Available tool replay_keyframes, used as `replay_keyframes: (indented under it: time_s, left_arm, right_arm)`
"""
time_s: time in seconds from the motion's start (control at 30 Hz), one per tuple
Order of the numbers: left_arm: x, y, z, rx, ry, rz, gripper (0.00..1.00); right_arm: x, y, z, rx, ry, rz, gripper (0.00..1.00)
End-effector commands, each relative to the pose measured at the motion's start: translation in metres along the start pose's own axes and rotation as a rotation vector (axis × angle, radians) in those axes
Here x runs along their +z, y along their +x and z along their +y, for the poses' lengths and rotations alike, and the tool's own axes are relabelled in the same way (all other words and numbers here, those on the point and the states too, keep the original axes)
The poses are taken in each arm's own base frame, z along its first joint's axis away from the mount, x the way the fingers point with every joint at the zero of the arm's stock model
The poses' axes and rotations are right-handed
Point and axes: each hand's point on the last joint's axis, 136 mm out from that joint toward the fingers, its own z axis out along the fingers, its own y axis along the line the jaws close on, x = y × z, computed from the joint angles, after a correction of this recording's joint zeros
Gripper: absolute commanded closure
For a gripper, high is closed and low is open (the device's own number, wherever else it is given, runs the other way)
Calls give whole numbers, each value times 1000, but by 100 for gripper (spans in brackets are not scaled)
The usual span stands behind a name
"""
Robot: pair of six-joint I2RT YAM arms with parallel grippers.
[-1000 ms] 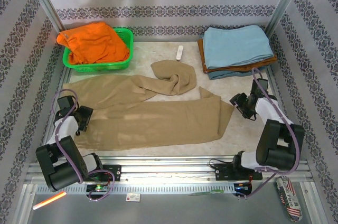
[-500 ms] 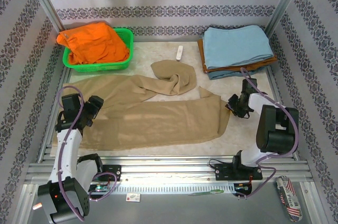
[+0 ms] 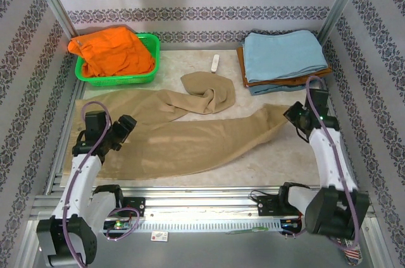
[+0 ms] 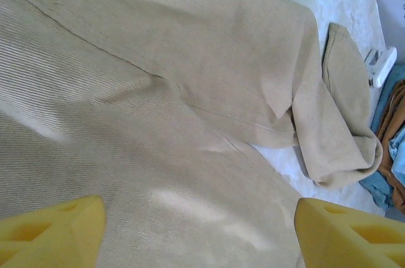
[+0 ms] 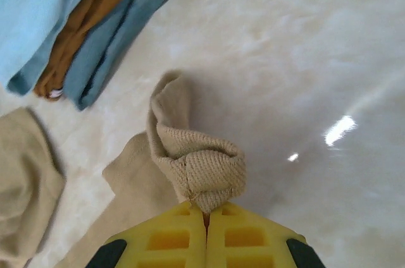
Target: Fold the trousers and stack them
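Rightward: right gripper [image 5: 205, 214] clamped on trousers [image 3: 190, 141] hem, bare table [image 3: 278, 154] beside; left gripper [image 4: 199, 227] apart over trousers.

Long khaki-tan cotton trousers [image 3: 183, 138] sprawl over the table middle, left edge to right side, one leg bunched in a raised lump far centre. Bare pale marbled tabletop [image 3: 278, 160] open near right. Far left blocked: green plastic mesh basket [image 3: 126, 79] heaped with orange cloth [image 3: 114, 53]. Far right blocked: stack of folded cloths [image 3: 281, 56], light blue on top. Small white oblong object [image 3: 215, 62] sits in the gap between basket and stack. Patterned walls [image 3: 202, 2] close three sides.
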Motion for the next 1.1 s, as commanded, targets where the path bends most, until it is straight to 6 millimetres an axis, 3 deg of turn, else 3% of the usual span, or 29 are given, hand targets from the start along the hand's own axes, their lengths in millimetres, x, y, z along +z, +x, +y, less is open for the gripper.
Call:
replay_keyframes:
  time_s: [0.0,0.07,0.1,0.17,0.2,0.3,0.4,0.5,0.63,0.7,0.8,0.93,1.0,1.07]
  left_arm:
    - [7,3,-4,5,26,-3,22]
    - [10,10,-5,18,29,21,22]
    - [10,12,-4,22,28,28,22]
    - [9,16,-2,28,27,38,21]
    - [8,18,-1,32,25,41,21]
    - [4,22,-3,33,41,46,20]
    - [-1,29,-8,60,53,54,20]
    - [2,38,-10,104,39,70,19]
    - [21,63,-22,170,44,139,22]
    - [32,77,-31,234,22,166,23]
    - [49,99,-50,335,20,185,23]
    - [80,122,-65,385,30,219,25]
    - [90,129,-62,398,10,222,26]
    - [95,127,-46,380,-39,198,26]
  right_arm:
    - [-7,35,-56,37,188,47,98]
    - [-17,40,-67,45,206,16,64]
    - [-22,41,-68,52,206,5,60]
    - [-30,42,-61,85,155,-1,34]
    - [-32,42,-54,94,121,1,31]
    - [-37,33,-29,99,20,-1,35]
    - [-27,44,5,51,-79,69,38]
    - [0,76,46,-50,-161,165,54]
    - [34,134,100,-241,-199,302,90]
    - [52,158,115,-349,-165,366,98]
    - [78,180,120,-417,-114,478,100]
    - [96,186,101,-408,-55,530,100]
    - [97,185,88,-390,-39,526,100]
    - [98,188,68,-370,-17,553,100]
